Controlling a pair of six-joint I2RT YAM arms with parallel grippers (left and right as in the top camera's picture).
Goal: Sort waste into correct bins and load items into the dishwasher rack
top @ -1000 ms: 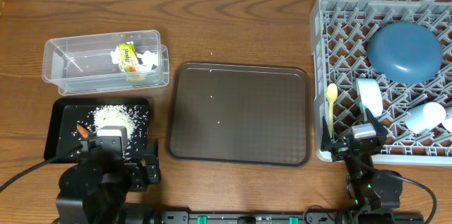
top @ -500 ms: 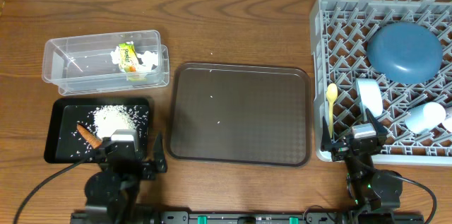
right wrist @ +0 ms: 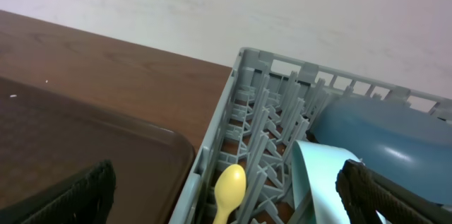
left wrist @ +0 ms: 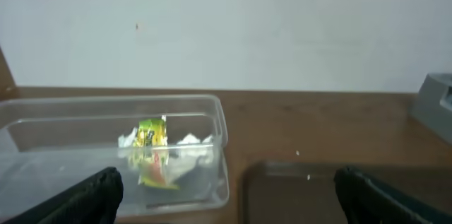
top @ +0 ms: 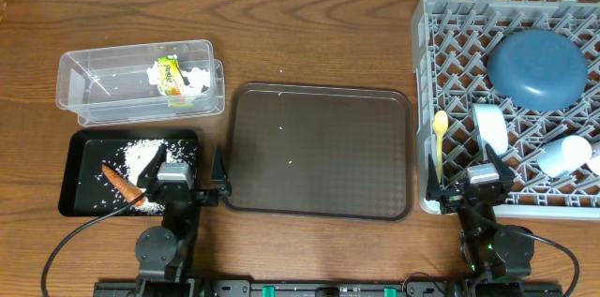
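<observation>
Left gripper (top: 186, 170) moved forward and lower, exposing carrot (top: 122, 184) lying diagonally

Left arm (top: 161, 245) first: black all over, with a round joint housing near the table's edge and a pale grey block (top: 173, 174) capping the wrist. A black cable (top: 66, 241) trails off to the left. Right arm (top: 497, 248) has the same black build, a grey cap (top: 483, 177) and a thin cable (top: 562, 252) curling right. Up close, the left fingers (left wrist: 85, 199) and right fingers (right wrist: 70, 196) are matte black wedges.
</observation>
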